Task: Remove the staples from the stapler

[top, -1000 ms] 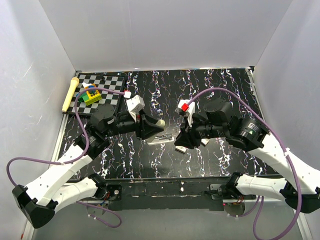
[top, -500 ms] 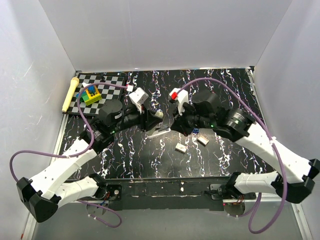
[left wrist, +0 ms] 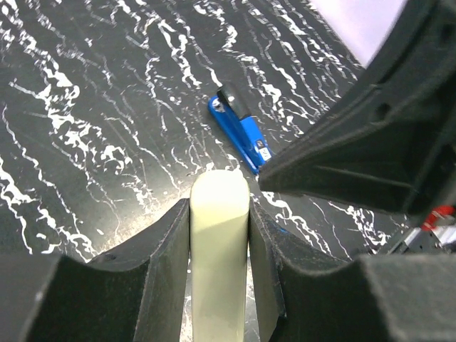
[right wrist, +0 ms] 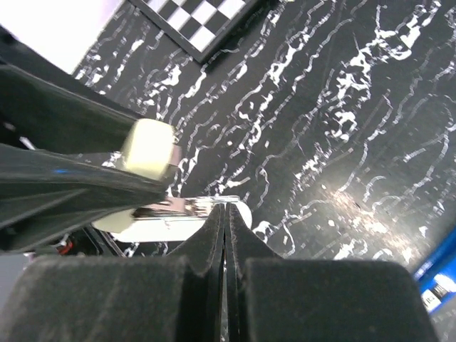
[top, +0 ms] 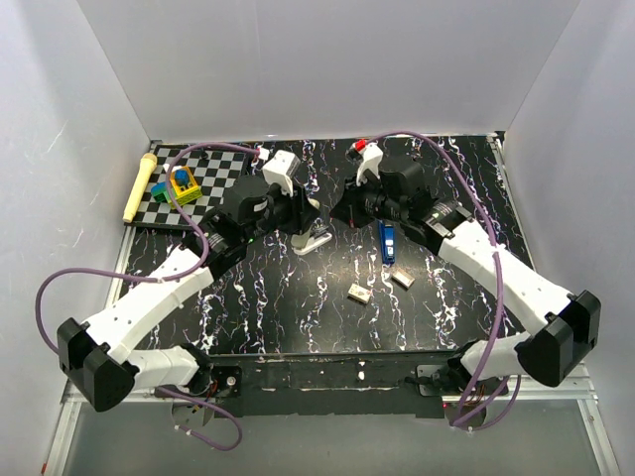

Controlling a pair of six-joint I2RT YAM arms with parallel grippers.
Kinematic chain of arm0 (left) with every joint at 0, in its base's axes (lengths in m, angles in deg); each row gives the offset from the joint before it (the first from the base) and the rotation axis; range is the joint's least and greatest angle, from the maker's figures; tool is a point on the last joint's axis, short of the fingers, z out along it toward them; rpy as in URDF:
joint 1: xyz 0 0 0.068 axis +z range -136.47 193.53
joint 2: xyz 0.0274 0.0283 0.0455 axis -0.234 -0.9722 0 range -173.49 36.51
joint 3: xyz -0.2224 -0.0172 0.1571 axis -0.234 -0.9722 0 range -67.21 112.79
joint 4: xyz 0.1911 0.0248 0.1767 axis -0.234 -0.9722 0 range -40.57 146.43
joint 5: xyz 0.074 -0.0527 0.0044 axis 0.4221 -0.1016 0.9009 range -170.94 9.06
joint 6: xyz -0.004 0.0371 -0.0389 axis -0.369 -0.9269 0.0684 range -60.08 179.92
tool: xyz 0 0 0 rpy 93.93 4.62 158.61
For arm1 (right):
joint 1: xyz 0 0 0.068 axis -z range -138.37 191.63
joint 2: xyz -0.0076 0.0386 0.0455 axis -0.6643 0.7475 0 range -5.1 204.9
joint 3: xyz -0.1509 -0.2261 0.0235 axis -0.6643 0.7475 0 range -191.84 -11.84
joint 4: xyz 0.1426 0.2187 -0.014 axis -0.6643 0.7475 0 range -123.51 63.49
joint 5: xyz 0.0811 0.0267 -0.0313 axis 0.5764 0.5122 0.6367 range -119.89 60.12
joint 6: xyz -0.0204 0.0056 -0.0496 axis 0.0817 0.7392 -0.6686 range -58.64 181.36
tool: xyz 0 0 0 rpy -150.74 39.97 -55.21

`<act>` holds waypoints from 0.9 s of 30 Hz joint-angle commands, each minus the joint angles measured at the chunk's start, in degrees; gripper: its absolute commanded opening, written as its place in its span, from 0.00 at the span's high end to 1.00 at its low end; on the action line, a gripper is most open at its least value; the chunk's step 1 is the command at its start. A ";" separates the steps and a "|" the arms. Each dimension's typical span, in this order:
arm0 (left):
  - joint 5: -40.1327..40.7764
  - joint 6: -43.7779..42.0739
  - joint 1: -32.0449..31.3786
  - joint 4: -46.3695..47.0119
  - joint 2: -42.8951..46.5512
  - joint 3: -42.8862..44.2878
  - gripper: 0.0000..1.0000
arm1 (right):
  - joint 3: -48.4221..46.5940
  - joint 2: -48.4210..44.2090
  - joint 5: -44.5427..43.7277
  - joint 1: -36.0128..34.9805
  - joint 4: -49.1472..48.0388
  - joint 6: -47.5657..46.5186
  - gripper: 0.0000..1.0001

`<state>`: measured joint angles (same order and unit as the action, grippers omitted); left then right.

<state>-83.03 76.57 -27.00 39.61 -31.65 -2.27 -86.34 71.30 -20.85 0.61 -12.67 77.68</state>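
The blue stapler (top: 387, 241) lies flat on the black marbled table, right of both grippers, and neither holds it. It also shows in the left wrist view (left wrist: 241, 128) and at the edge of the right wrist view (right wrist: 438, 281). My left gripper (top: 310, 230) is shut on a cream rounded bar (left wrist: 219, 249), held above the table. Under the bar's end (right wrist: 148, 146) a silvery strip (right wrist: 182, 206) sticks out over a cream lower piece (right wrist: 164, 226). My right gripper (right wrist: 226, 208) is shut, its tips a little way off the strip's end.
Two small pale blocks (top: 359, 293) (top: 402, 280) lie on the table near the front of the stapler. A checkered board (top: 203, 178) with coloured toy blocks (top: 179, 185) and a yellow stick (top: 137, 185) is at the back left. White walls enclose the table.
Both grippers have moved together toward the back of the table, carrying the cream bar. The blue stapler, hidden under the right arm before, now lies in plain view.
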 commanded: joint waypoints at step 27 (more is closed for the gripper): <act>-6.70 8.23 11.35 1.96 -6.46 0.35 1.00 | 3.48 18.96 16.71 2.87 -31.83 14.88 0.99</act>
<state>-87.60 84.02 -16.47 39.04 -38.25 -1.59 -82.75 89.00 -6.66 3.48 -39.62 91.12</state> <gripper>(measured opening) 0.332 0.023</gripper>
